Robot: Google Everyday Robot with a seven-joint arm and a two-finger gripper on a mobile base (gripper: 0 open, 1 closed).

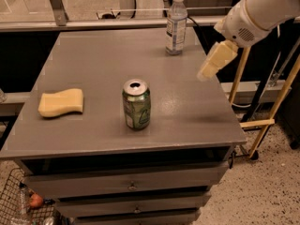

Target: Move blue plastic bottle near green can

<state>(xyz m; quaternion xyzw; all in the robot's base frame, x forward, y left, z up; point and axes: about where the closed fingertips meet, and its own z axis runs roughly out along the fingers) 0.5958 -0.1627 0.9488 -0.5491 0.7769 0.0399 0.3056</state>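
Vertically, the blue plastic bottle (176,25) stands cap-up; gripper (209,68) hovers nearby.

Our arm (267,8) shows at the upper right of the frame as a fat, smooth white cylinder with a small patch of dark vent holes near its end; our gripper (208,68), just below it, is pale cream-yellow and tapering

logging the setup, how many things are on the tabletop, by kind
Bottles: 1, the blue plastic bottle, far edge.
Cans: 1, the green can, near the middle.
Sponges: 1, the yellow sponge, left side.
Total: 3.
The gripper hangs over the table's right edge, apart from all three.
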